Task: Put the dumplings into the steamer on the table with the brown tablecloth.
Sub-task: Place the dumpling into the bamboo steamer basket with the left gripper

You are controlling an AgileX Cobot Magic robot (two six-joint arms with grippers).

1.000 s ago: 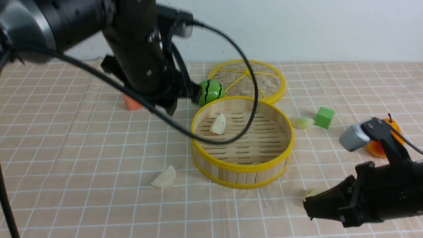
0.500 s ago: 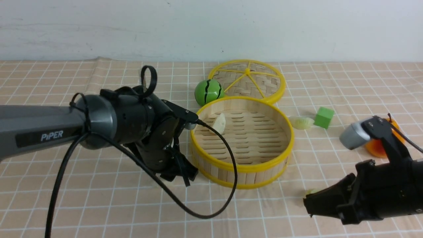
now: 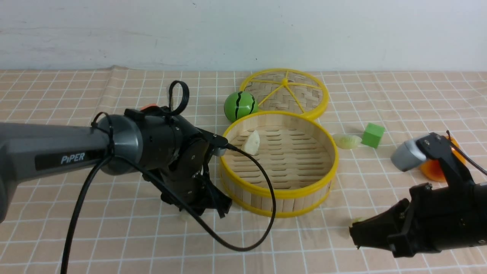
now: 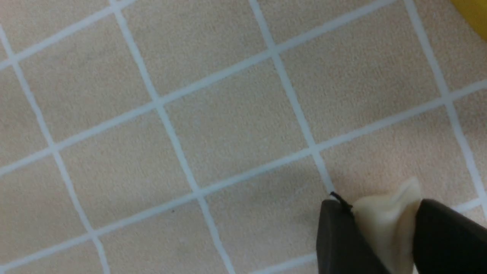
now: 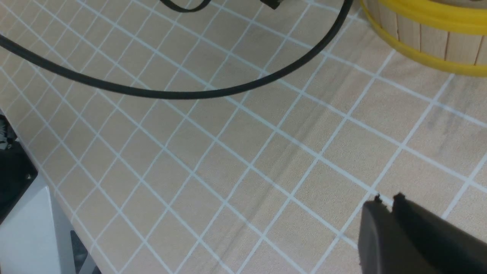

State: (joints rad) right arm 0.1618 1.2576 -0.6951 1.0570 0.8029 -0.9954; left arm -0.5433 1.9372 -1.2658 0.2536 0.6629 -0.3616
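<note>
- The steamer (image 3: 279,192) stands mid-table on the brown tablecloth (image 3: 76,236). One white dumpling (image 3: 252,142) leans against its far-left inner wall.
- The left gripper (image 3: 207,205) is down at the cloth, just near-left of the steamer. The front view hides its tips. The left wrist view shows both fingers (image 4: 342,236) pressed against a second creamy dumpling (image 4: 386,224); whether it is off the cloth I cannot tell.
- The right gripper (image 3: 355,233) hovers low at near right, and the right wrist view shows its fingers closed flat together.
- A pale green dumpling (image 3: 357,220) peeks from behind that gripper. Another green dumpling (image 3: 347,141) lies right of the steamer, beside a green cube (image 3: 373,134).
- A striped ball (image 3: 239,105) and woven lid (image 3: 285,93) lie beyond the steamer. The right arm partly covers an orange fruit (image 3: 433,171).
</note>
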